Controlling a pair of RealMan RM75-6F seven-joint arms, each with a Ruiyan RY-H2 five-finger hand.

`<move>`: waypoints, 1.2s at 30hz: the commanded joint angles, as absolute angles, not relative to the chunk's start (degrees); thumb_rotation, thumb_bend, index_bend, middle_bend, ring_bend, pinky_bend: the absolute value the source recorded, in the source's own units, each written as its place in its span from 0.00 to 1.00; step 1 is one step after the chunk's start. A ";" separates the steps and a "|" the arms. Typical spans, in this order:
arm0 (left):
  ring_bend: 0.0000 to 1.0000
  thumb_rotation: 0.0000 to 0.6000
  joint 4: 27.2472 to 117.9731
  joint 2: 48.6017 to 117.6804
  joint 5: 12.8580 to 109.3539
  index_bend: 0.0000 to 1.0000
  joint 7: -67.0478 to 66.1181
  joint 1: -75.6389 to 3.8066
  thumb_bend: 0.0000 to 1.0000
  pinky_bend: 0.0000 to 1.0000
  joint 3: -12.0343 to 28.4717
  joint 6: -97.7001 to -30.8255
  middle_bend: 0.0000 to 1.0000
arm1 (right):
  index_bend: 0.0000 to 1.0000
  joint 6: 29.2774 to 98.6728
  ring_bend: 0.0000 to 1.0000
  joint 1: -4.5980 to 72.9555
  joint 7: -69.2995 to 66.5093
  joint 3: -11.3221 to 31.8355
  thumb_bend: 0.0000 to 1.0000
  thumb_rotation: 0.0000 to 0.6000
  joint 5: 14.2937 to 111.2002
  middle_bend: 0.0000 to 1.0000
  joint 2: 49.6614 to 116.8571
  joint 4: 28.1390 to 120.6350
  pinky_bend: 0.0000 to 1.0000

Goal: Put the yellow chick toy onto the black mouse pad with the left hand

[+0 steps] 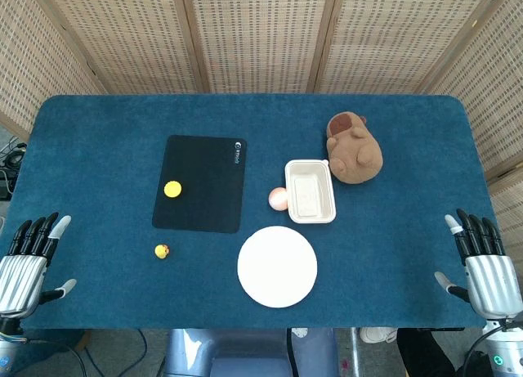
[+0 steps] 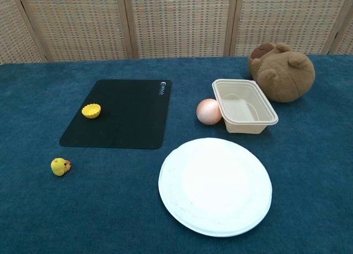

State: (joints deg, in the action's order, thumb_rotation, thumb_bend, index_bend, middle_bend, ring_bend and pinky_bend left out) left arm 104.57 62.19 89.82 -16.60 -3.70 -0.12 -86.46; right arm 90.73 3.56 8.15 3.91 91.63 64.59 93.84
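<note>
The yellow chick toy (image 1: 162, 251) (image 2: 60, 166) lies on the blue cloth just in front of the black mouse pad (image 1: 204, 189) (image 2: 127, 119), near the pad's front left corner and apart from it. My left hand (image 1: 29, 262) is raised above the table's front left edge, fingers spread, holding nothing, well left of the chick. My right hand (image 1: 482, 262) is raised above the front right edge, also spread and empty. Neither hand shows in the chest view.
A small yellow cup (image 1: 172, 189) (image 2: 91, 110) sits on the pad's left part. A white plate (image 1: 277, 266) (image 2: 215, 185) lies front centre. Behind it are a pink ball (image 1: 279, 199) (image 2: 209, 111), a beige tray (image 1: 310, 190) (image 2: 244, 105) and a brown plush (image 1: 353, 149) (image 2: 281, 71).
</note>
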 commanded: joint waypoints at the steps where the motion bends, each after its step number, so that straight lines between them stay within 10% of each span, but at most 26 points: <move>1: 0.00 1.00 104.53 62.27 89.91 0.00 -16.70 -3.69 0.08 0.00 -0.18 -86.43 0.00 | 0.05 90.31 0.00 3.59 8.25 3.68 0.00 1.00 91.62 0.00 64.45 94.07 0.00; 15: 0.00 1.00 100.46 67.78 87.50 0.00 -16.73 -11.15 0.16 0.00 2.01 -74.81 0.00 | 0.05 89.59 0.00 3.55 7.38 3.16 0.00 1.00 91.73 0.00 63.81 95.52 0.00; 22: 0.00 1.00 92.22 76.68 83.16 0.26 -19.77 -20.25 0.26 0.00 5.73 -63.07 0.00 | 0.06 88.32 0.00 3.94 6.82 3.62 0.00 1.00 90.08 0.00 63.80 95.12 0.00; 36: 0.00 1.00 84.26 86.12 75.07 0.36 -26.72 -26.12 0.32 0.00 5.35 -55.54 0.00 | 0.06 86.44 0.00 4.49 7.56 4.38 0.00 1.00 87.09 0.00 64.82 93.93 0.00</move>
State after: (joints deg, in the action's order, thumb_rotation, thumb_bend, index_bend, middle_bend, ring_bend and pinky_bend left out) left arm 84.40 85.94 75.24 -26.98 -26.03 5.54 -55.58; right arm 86.44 4.49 7.57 4.37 87.08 64.82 93.94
